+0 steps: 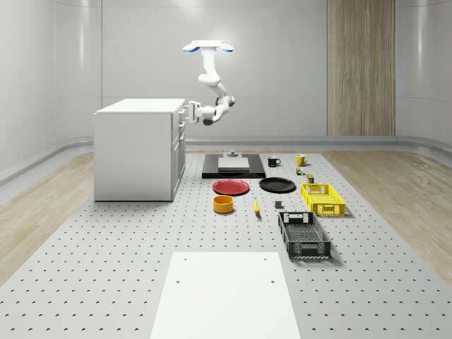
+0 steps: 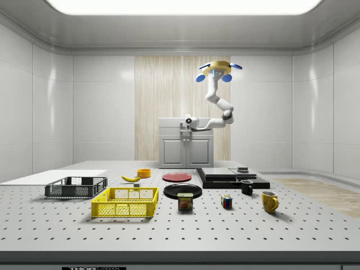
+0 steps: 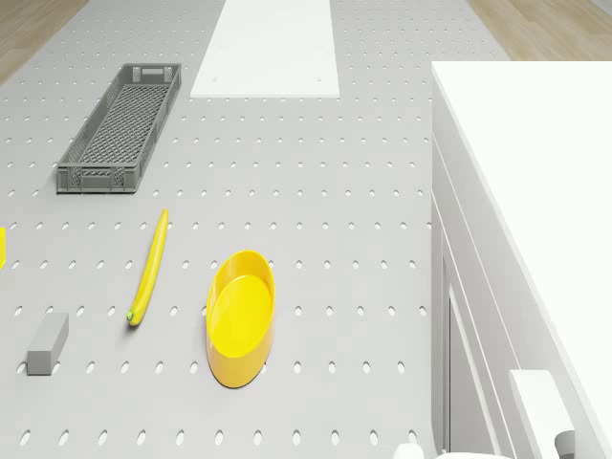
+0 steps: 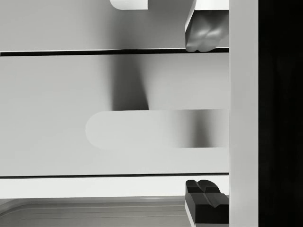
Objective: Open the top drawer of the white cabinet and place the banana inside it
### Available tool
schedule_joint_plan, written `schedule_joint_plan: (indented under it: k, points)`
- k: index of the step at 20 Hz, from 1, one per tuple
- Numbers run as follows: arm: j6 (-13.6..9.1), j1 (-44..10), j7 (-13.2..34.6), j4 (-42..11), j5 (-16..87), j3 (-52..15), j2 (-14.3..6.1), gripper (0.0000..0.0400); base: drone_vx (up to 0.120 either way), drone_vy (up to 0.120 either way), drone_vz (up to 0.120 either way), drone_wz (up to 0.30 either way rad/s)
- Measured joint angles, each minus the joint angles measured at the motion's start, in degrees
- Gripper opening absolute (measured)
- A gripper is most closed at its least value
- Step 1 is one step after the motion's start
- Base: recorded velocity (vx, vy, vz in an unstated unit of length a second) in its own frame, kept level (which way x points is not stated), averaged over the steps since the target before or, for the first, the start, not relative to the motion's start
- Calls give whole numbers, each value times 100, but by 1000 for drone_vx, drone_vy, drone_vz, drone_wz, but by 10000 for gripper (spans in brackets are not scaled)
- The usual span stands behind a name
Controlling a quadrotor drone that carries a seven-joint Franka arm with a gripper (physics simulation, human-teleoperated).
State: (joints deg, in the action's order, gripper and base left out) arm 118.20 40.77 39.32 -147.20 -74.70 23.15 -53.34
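**Fingers at top drawer handle**

Fingers point(image 4: 203, 33) apart, straddling the handle point(image 4: 156, 128) of the cabinet point(image 1: 134, 152); drone point(image 1: 208, 47) hovers right of it. Drawer shut. Next: clamp, pull straight out. Banana point(image 3: 150, 266) on the desk point(image 3: 335, 239), beside the bowl point(image 3: 241, 316).

The grey pegboard table point(image 1: 106, 240) carries everything here. The white cabinet point(image 1: 134, 152) stands on it, right where the gripper point(image 1: 189, 111) meets its front. Below and out from the gripper lie a black slab point(image 1: 233, 169), a red plate point(image 1: 231, 187), a black plate point(image 1: 277, 185), a yellow bowl point(image 1: 223, 204) and the banana point(image 1: 256, 206). Farther from the gripper sit a yellow crate point(image 1: 323, 199), a dark crate point(image 1: 304, 236), two mugs point(image 1: 274, 162) and a white sheet point(image 1: 222, 296)
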Motion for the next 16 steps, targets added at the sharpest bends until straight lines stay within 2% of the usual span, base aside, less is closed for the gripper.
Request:
schedule_joint_plan:
  k: [4, 5, 7, 10, 11, 12, 13, 16]
  points:
    - [96, 33, -84, 14, -188, -145, 107, 400, 0, 0, 0, 0]
    - [108, 33, -99, 18, -222, -171, 127, 335, 0, 0, 0, 0]
    - [120, 26, -123, 23, -276, -215, 161, 244, 0, 0, 0, 0]
    - [118, 2, -148, 29, -334, -264, 196, 171, 0, 0, 0, 0]
    - [114, -8, -153, 31, -348, -277, 205, 157, 0, 0, 0, 0]
    - [116, -18, 86, 54, -289, -302, 189, 177, 0, 0, 0, 0]
    - [189, 10, -299, 13, -340, -286, 208, 160, 0, 0, 0, 0]
    - [72, -66, -210, 3, -266, -234, 164, 139, 0, 0, 0, 0]
